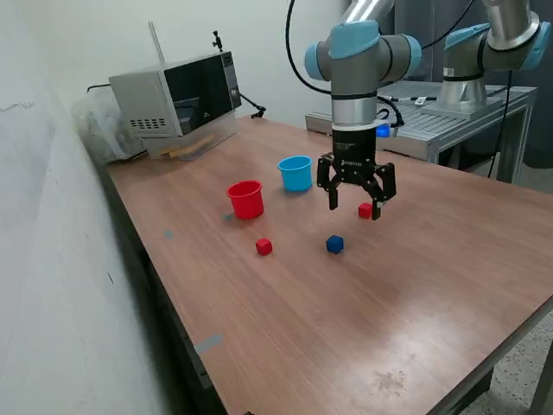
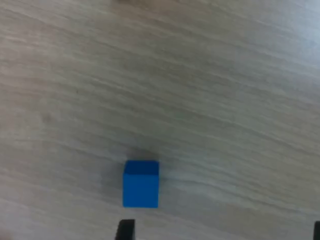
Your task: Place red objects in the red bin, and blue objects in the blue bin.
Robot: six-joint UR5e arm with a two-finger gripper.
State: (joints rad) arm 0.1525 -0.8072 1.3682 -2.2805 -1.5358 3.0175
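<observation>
My gripper [image 1: 354,209] hangs open above the wooden table [image 1: 415,294] with nothing between its fingers. A small red cube [image 1: 365,210] shows just beside its finger on the exterior view's right. Another red cube [image 1: 263,247] and a dark blue cube [image 1: 334,245] lie on the table nearer the camera. The red cup [image 1: 246,199] and the light blue cup [image 1: 295,173] stand upright side by side, to the exterior view's left of the gripper. In the wrist view a blue cube [image 2: 141,183] lies on the wood close to one dark fingertip [image 2: 125,229].
A microwave [image 1: 177,99] sits at the table's far corner by the wall. A second arm [image 1: 484,43] stands on a metal bench [image 1: 449,117] behind the table. The table's front edge [image 1: 484,372] runs along the exterior view's lower right.
</observation>
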